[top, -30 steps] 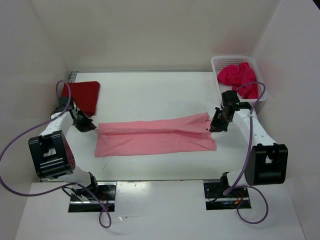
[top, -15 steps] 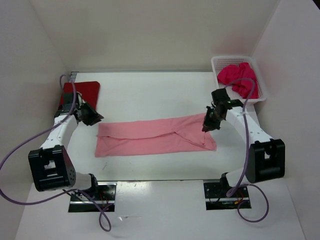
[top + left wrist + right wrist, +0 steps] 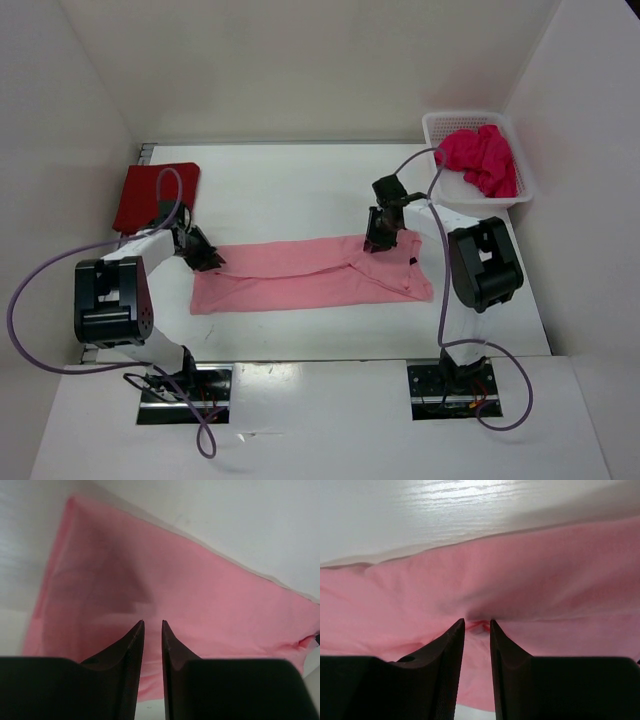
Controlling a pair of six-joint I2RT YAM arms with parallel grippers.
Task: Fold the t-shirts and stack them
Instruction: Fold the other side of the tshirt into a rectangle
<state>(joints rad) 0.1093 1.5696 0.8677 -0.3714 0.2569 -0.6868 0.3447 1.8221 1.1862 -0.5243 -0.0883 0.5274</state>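
Observation:
The light pink t-shirt [image 3: 310, 275] lies as a long folded strip across the middle of the table. My left gripper [image 3: 205, 258] is at its far left corner. In the left wrist view its jaws stand almost together over the pink cloth [image 3: 210, 610], with cloth in the narrow gap. My right gripper [image 3: 378, 240] is on the strip's far edge toward the right end. Its jaws are slightly open around a small pucker of pink cloth [image 3: 477, 626]. The dark red t-shirt [image 3: 155, 195] lies folded at the far left. The magenta-pink t-shirt [image 3: 480, 158] is bunched in the basket.
The white mesh basket [image 3: 436, 125] stands at the far right corner against the side wall. White walls close in the table on the left, back and right. Purple cables loop from both arms over the table's sides.
Both arms have swung inward. The left gripper moved from beside the dark red shirt onto the pink strip's left corner. The right gripper moved left from the strip's right end.

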